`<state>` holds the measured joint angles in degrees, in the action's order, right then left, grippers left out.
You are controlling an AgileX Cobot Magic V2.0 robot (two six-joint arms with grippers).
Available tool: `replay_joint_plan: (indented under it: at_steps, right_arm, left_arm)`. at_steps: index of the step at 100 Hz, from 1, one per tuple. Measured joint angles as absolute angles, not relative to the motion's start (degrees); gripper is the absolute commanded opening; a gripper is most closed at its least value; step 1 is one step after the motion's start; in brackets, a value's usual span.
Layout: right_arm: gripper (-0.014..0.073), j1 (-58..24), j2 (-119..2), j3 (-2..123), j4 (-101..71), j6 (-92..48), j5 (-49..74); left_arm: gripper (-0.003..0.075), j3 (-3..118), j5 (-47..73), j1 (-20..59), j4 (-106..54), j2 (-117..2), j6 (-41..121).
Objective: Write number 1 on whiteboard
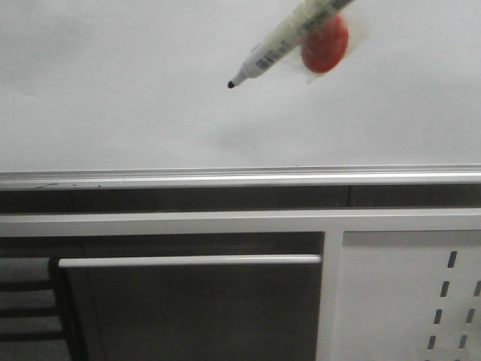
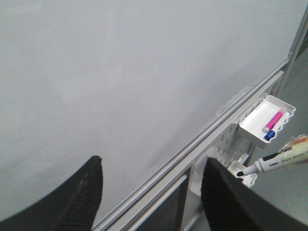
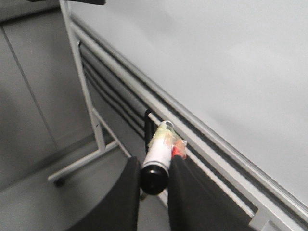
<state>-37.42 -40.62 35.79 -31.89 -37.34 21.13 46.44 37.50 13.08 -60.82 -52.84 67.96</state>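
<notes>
Whiteboard (image 1: 113,90) fills upper front view, blank, silver rail (image 1: 240,179) along its lower edge. Marker (image 1: 282,41) enters from 1 o'clock, black tip pointing toward 8 o'clock, near the board; contact cannot be told. Red tag (image 1: 325,45) taped to barrel. Right gripper (image 3: 154,180) clamped on marker's rear end. Left gripper (image 2: 151,192) spread wide, holding nothing. Tray (image 2: 284,107) with pink pen (image 2: 275,120) at 4 o'clock of board.
</notes>
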Motion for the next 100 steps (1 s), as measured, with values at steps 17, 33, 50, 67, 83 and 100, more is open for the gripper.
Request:
replay_joint_plan:
  at_steps: [17, 33, 50, 67, 83, 100]
  right_arm:
    - [-0.0050, -37.8, -39.3, 32.6, -36.1, -37.3, 18.5]
    - [-0.0041, -37.8, -39.3, 32.6, -37.0, -37.3, 17.3]
    - [-0.0041, -37.8, -39.3, 32.6, -37.0, -37.3, 11.9]
    - [-0.0041, -37.8, -39.3, 32.6, -34.4, -37.3, 9.7]
    - [-0.0041, -37.8, -40.4, 32.6, -32.8, -37.3, 7.6]
    - [-0.0041, -37.8, -42.9, 32.6, -32.5, -37.3, 6.6]
  left_arm:
    - [0.0250, 46.3, 36.0, 12.5, -61.1, -51.0, 68.0]
    - [-0.0010, 46.3, 36.0, 12.5, -61.1, -50.0, 67.5]
    - [-0.0020, 44.9, 33.3, 12.5, -61.7, -46.9, 67.4]
    - [-0.0020, 39.9, 25.7, 12.5, -64.4, -42.1, 67.1]
    - [-0.0020, 35.7, 20.6, 12.5, -66.6, -38.6, 67.1]
    - [-0.0020, 34.8, 19.7, 12.5, -67.1, -37.8, 67.1]
